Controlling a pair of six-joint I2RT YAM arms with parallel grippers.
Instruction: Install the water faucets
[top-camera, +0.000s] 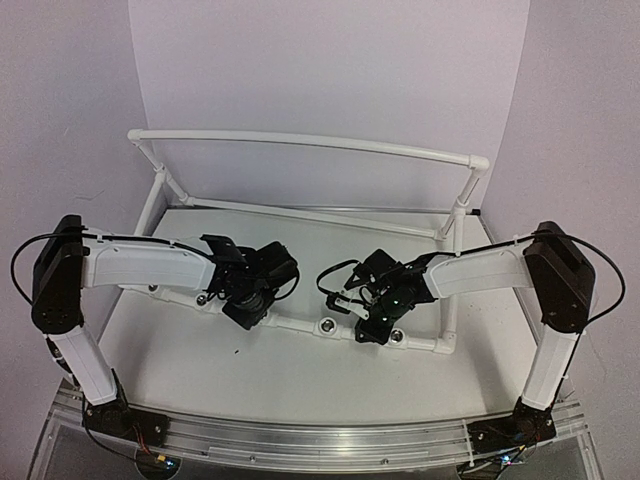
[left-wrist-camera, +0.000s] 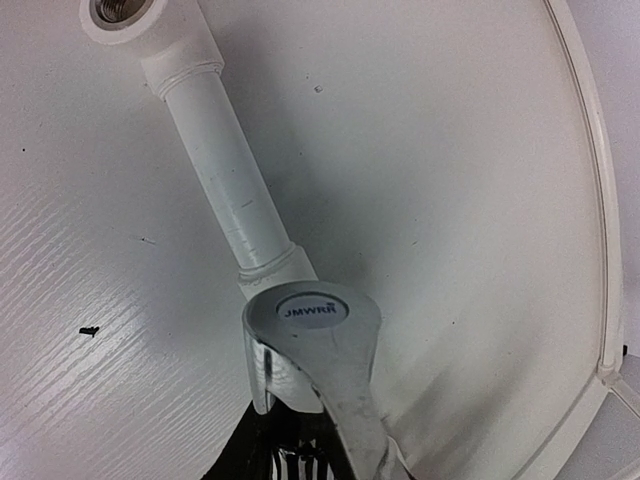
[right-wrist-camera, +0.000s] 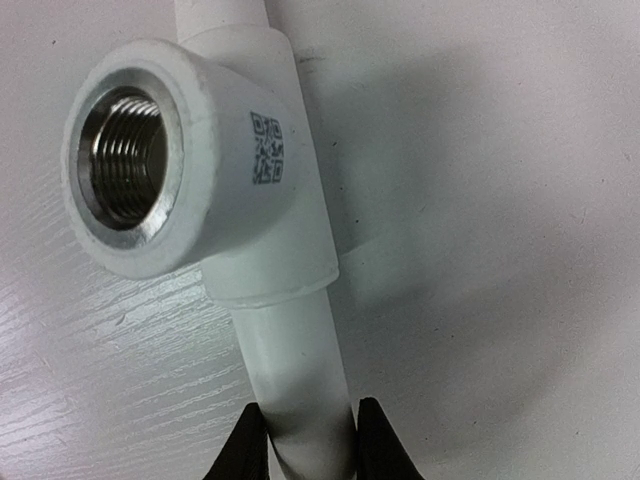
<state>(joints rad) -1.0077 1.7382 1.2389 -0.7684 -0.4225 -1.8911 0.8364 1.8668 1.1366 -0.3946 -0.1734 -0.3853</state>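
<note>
Faucet fills the 6 o'clock edge of the left wrist view, chrome cap up, sitting against a pipe fitting right at the left end effector. Can't tell if that one's clamped. Right end effector is closed on the pipe, with the socket at 10 o'clock.

1 faucet (chrome), 1 pipe frame, 2 arms
</note>
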